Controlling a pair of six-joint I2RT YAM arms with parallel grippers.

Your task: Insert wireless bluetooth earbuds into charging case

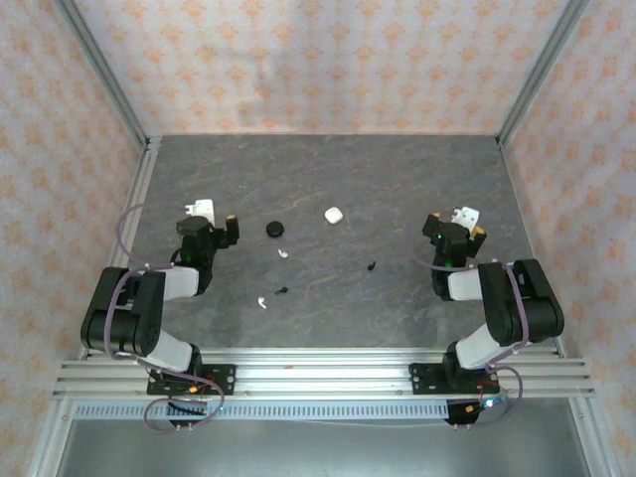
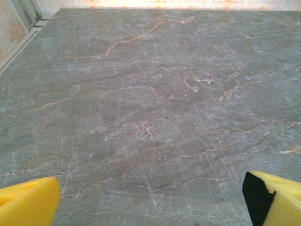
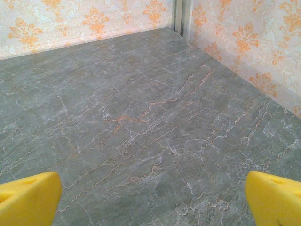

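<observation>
Both arms sit low at the sides of the desk (image 1: 318, 169), and nothing is picked up yet. Our left gripper (image 1: 215, 217) stands wide open and empty, its yellow pads (image 2: 28, 202) spread over bare stone. Our right gripper (image 3: 150, 197) is just as wide and holds nothing. The work all lies between the two. Just inward of the left gripper sits the black case (image 1: 274, 229), with a white earbud (image 1: 284, 252) close beside it. Back toward the arm bases lie a black earbud (image 1: 281, 290) and a second white earbud (image 1: 262, 303), near each other but apart. The white case (image 1: 333, 214) sits about midway between the grippers, and the other black earbud (image 1: 371, 265) lies nearer the right gripper. Whether either case has its lid up, we cannot tell. We judge the first job to be a pickup, and these buds are tiny. So we would come straight down, centre the pads on one bud, and close gently so it does not squirt out sideways. The black ones will be hard to pick out against dark stone. There is plenty of open desk ahead of both grippers and the pieces lie well clear of the walls. Each gripper has a side wall on its outer flank, so we would swing inward and keep the arms from meeting in the middle.
</observation>
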